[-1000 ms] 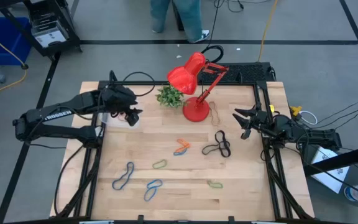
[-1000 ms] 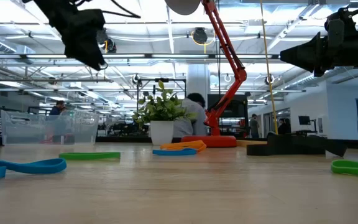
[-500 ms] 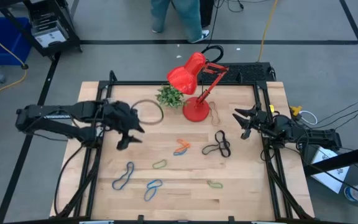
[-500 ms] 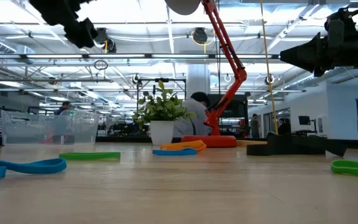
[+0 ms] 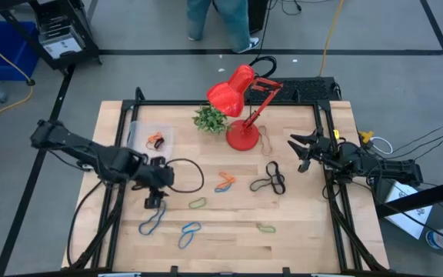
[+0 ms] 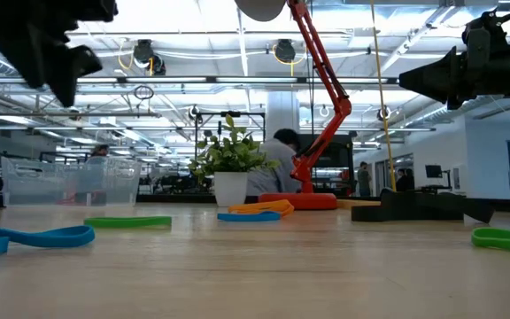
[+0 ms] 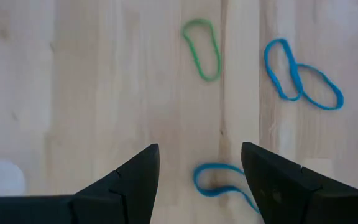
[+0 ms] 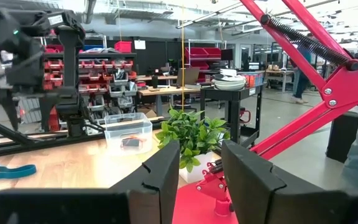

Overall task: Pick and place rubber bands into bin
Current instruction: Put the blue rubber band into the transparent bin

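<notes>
A: What's nearest?
B: I see rubber bands (image 5: pixel 189 231) scattered near and mid-table. My left gripper (image 5: pixel 154 201) hovers over the blue ones, fingers apart, empty.
A: Farther back?
B: The bin (image 5: pixel 150 137) sits far left, an orange band inside. My right gripper (image 5: pixel 302 152) waits at the right edge, fingers parted, empty.

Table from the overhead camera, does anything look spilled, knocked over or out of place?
Nothing stands out. The rubber bands lie scattered flat on the table, as the task expects; the bin sits upright holding an orange band, and the red lamp and small plant stand upright. The left gripper hangs open over the blue bands.
</notes>
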Controlling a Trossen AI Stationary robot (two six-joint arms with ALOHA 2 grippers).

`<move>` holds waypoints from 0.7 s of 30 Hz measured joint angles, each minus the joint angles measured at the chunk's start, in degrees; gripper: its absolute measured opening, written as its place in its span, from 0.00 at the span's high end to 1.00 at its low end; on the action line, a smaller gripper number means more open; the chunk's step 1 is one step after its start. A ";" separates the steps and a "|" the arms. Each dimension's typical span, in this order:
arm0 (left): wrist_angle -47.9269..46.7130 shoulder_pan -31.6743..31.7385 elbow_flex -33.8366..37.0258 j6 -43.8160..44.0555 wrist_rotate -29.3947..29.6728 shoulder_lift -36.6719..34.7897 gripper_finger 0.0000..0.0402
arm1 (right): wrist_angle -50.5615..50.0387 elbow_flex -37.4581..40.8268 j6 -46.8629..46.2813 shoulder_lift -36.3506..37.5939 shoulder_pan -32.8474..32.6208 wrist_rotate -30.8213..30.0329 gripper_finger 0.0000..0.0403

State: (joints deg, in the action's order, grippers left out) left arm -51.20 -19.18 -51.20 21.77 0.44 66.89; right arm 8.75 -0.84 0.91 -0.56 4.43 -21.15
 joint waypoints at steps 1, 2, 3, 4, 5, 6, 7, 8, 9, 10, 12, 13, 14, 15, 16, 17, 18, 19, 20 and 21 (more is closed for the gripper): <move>-0.04 -0.79 0.00 2.11 0.08 1.14 0.42 | 0.00 0.00 0.00 0.00 0.00 0.00 0.72; -0.40 -1.54 0.00 3.82 0.06 2.33 0.42 | 0.00 0.00 0.00 0.00 0.00 0.00 0.72; -1.33 -2.31 0.00 5.42 0.09 3.55 0.42 | 0.02 0.01 0.00 0.01 -0.01 0.00 0.72; -2.68 -2.94 0.00 7.11 0.11 4.70 0.42 | 0.02 0.00 0.00 0.00 -0.01 0.00 0.72; -4.10 -3.54 0.00 8.71 0.10 5.83 0.42 | 0.02 0.02 0.00 0.01 -0.01 0.00 0.72; -5.36 -4.08 0.00 10.09 0.10 6.95 0.42 | 0.02 0.00 0.00 0.01 -0.01 0.00 0.72; -6.25 -4.59 0.00 11.28 0.12 8.00 0.42 | 0.03 0.01 0.00 0.00 -0.01 0.00 0.72; -6.82 -5.11 0.00 12.22 0.12 8.96 0.42 | 0.03 0.00 -0.01 0.00 0.00 0.00 0.72; -7.01 -5.57 0.00 13.01 0.12 9.81 0.42 | 0.02 0.00 -0.02 0.00 -0.02 0.00 0.72; -6.88 -5.98 0.00 13.45 0.12 10.55 0.42 | 0.04 0.02 -0.02 0.01 0.00 0.00 0.72; -6.15 -6.75 0.00 13.93 0.25 12.03 0.42 | 0.04 0.00 -0.02 0.02 0.00 0.00 0.72; -5.86 -7.12 0.00 14.14 0.61 12.66 0.42 | 0.04 0.00 -0.02 0.00 0.00 0.00 0.72; -5.69 -7.44 0.00 14.27 0.93 13.19 0.42 | 0.04 0.01 -0.02 0.00 0.00 0.00 0.72; -5.68 -7.78 0.00 14.37 1.16 13.66 0.42 | 0.04 0.01 -0.02 0.01 -0.02 0.00 0.72; -5.68 -8.08 0.00 14.55 1.19 14.10 0.42 | 0.04 0.01 -0.02 0.02 0.00 0.00 0.72; -5.70 -8.36 0.00 14.76 1.20 14.53 0.42 | 0.07 0.02 -0.02 0.00 0.00 0.00 0.72; -5.60 -8.60 0.10 14.82 1.27 14.80 0.42 | 0.05 0.01 -0.02 0.00 -0.01 0.00 0.72; -5.33 -8.86 0.41 15.06 1.38 14.91 0.42 | 0.07 0.01 -0.02 0.01 -0.02 0.00 0.72; -5.01 -9.11 0.83 15.57 1.43 14.90 0.42 | 0.08 0.02 -0.04 0.00 -0.02 0.00 0.72; -4.60 -9.20 1.47 16.23 1.46 14.89 0.42 | 0.08 0.01 -0.04 0.02 -0.01 0.00 0.72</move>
State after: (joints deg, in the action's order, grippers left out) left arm -55.80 -28.38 -49.73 37.99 1.90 81.78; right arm 8.83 -0.83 0.86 -0.54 4.42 -21.15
